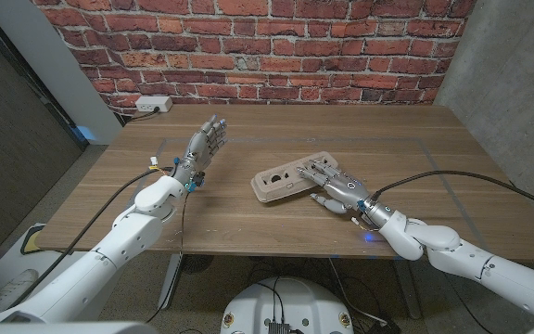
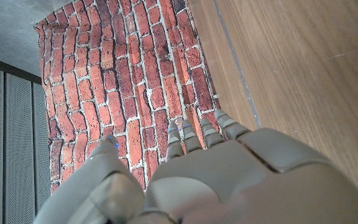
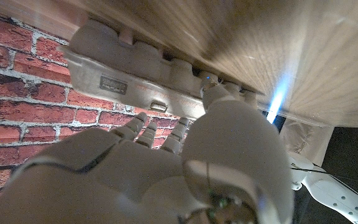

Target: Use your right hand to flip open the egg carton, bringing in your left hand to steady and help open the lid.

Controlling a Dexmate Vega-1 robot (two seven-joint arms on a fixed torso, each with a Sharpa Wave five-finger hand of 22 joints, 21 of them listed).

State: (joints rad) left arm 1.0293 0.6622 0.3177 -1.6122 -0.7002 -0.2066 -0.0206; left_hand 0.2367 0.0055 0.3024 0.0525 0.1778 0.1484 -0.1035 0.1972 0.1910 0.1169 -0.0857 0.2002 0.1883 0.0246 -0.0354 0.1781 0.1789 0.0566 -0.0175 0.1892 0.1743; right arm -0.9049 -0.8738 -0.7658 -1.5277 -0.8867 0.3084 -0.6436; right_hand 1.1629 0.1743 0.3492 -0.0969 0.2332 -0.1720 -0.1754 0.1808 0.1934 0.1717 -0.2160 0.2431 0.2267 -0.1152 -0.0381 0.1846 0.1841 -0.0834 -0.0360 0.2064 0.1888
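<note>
Carton first: the grey-brown moulded-pulp egg carton (image 1: 287,181) lies near the middle of the wooden table (image 1: 248,232), lid still down as far as we can see, so we judge the opening not yet done. Its long axis runs roughly across the table, tilted a little — the end toward our left sits slightly nearer us. Our right hand (image 1: 334,186) rests on the carton's right end, fingers laid over the lid and slightly spread; we cannot tell whether they hook the lid's edge. Our left hand (image 1: 202,148) stands well apart to the left — raised, palm upright, fingers straight and close together, holding nothing. Lifting the lid and the steadying both remain.
</note>
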